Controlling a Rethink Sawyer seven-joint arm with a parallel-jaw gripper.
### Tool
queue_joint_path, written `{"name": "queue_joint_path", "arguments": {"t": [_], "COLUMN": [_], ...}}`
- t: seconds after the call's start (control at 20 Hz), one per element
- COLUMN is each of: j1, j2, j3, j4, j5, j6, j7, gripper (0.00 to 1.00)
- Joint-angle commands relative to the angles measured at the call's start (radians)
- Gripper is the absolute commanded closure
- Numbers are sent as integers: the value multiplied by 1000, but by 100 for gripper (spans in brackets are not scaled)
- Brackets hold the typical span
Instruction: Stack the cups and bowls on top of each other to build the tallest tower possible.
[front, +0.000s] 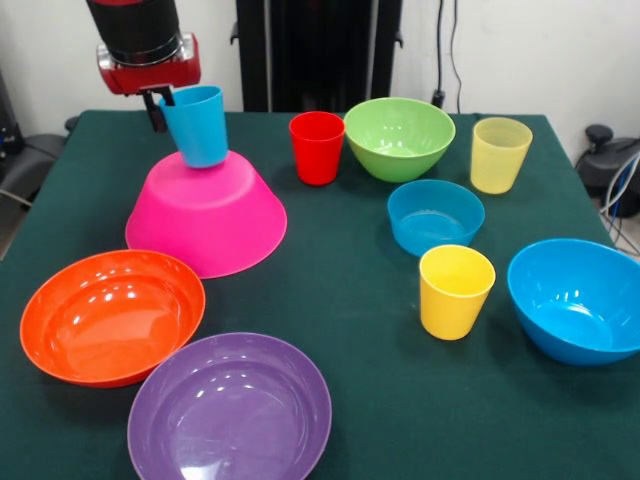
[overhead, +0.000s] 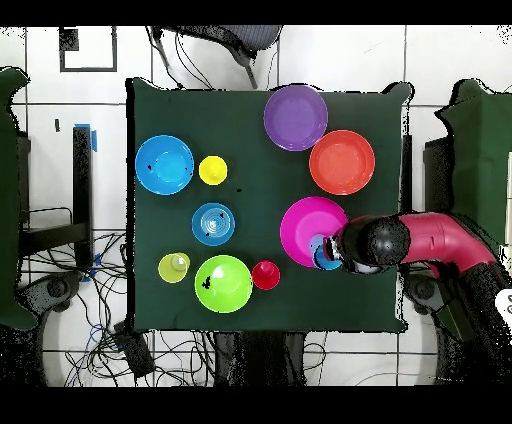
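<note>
The big pink bowl (front: 210, 215) sits upside down at the left of the table. The blue cup (front: 200, 130) stands mouth up on its flat top, leaning slightly. My gripper (front: 165, 105) is shut on the cup's left rim, with one dark finger outside the wall. In the overhead view the arm's head covers part of the cup (overhead: 326, 253) on the pink bowl (overhead: 300, 225). The orange bowl (front: 112, 316) and purple bowl (front: 230, 410) lie mouth up in front. The red cup (front: 317, 148) stands just right of the pink bowl.
The green bowl (front: 399, 137) and pale yellow cup (front: 500, 154) stand at the back right. The small blue bowl (front: 435, 216), opaque yellow cup (front: 456, 291) and medium blue bowl (front: 580, 298) fill the right side. All stand mouth up on the green cloth.
</note>
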Motion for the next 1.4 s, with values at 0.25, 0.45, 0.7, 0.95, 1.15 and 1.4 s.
{"name": "queue_joint_path", "arguments": {"t": [0.25, 0.45, 0.7, 0.95, 1.15, 1.4], "j1": [79, 102, 116, 123, 128, 125], "j2": [26, 9, -2, 8, 21, 26], "j3": [-30, -36, -44, -56, -70, -79], "j4": [-98, -116, -121, -125, -128, -118], "j5": [-117, -99, -92, -102, -112, -114], "j6": [-28, 5, -4, -16, -20, -9], "j7": [-187, -171, -150, -145, -145, -161], "gripper": [100, 100, 100, 100, 100, 100]}}
